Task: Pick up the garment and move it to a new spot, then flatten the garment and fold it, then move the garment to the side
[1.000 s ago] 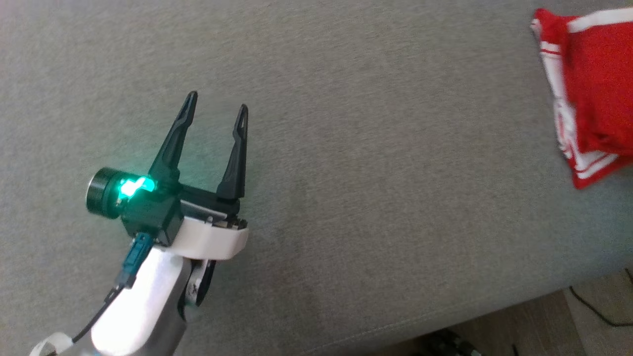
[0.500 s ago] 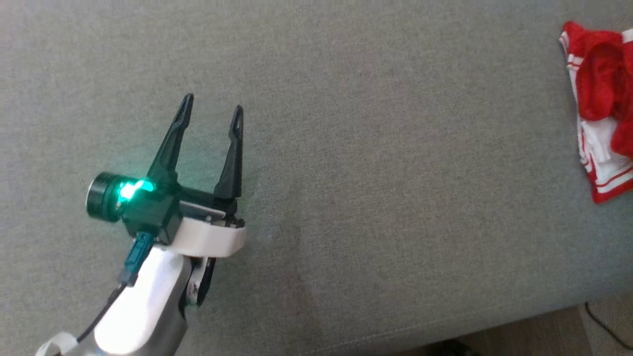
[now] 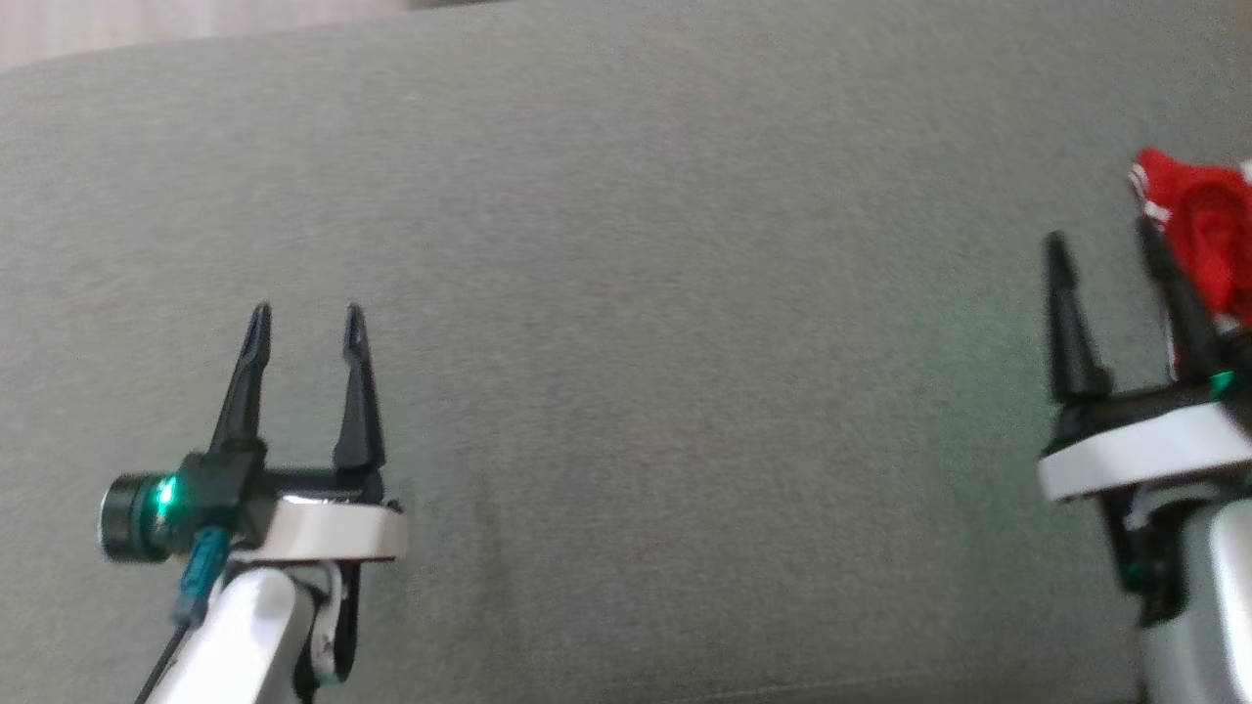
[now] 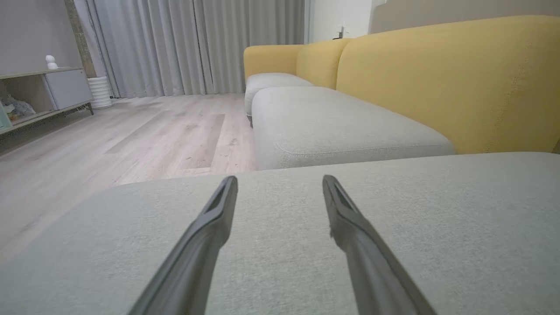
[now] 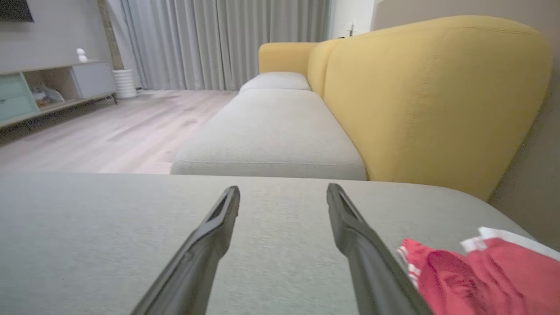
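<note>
Both jaws stand wide and empty: the right gripper (image 3: pixel 1099 235) has just let go, and the left gripper (image 3: pixel 306 313) idles over the left of the cushion (image 3: pixel 685 293). The garment (image 3: pixel 1208 220) lies at the cushion's right end. The move aside looks complete.

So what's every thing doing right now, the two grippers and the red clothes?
left gripper: open, holding nothing.
right gripper: open, holding nothing.
garment: folded, a little rumpled on top, lying on the cushion, just right of the right gripper, not held.
</note>
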